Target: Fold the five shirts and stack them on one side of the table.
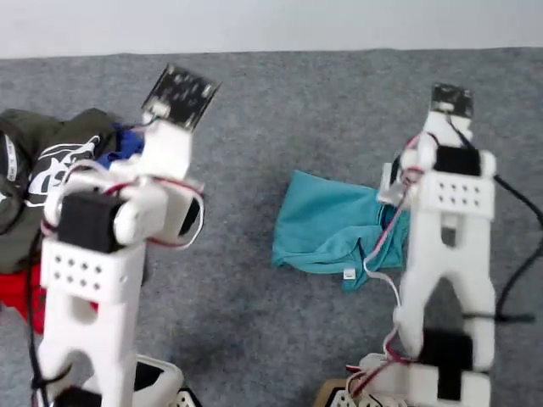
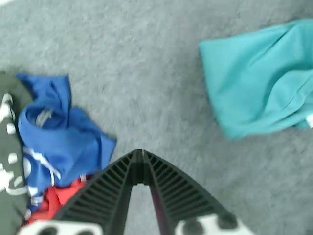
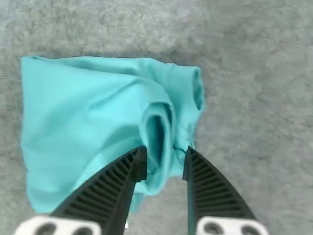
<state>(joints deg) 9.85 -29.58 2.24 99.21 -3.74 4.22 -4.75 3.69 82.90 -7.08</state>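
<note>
— Shirts: where do they lie?
— One teal shirt (image 1: pixel 327 225) lies rumpled near the middle of the grey surface (image 1: pixel 280 102), below the right arm. Well apart from it, at the left edge of the high view, three more sit in a heap: a dark shirt (image 1: pixel 51 153) with white print, a blue shirt (image 1: pixel 125 144) bunched against it, and a red shirt (image 1: pixel 17 292) nearer the arm bases.
— Do the heaped ones touch?
— Yes. In the left wrist view the blue one overlaps the red, and the dark one lies against the blue.
— Left hand?
— The left hand (image 2: pixel 139 159) hangs over bare surface between the heap and the teal shirt. Its fingers are pressed together at the tips, gripping only each other.
— And the right hand?
— The right hand (image 3: pixel 165 156) sits over one edge of the teal shirt, fingers narrowly apart. A raised ridge of teal cloth runs up between them. Whether they touch the cloth, I cannot tell.
— How is the teal shirt folded?
— Loosely, one part doubled over the rest, with creases across it. A small white tag (image 1: pixel 349 273) shows at its near corner.
</note>
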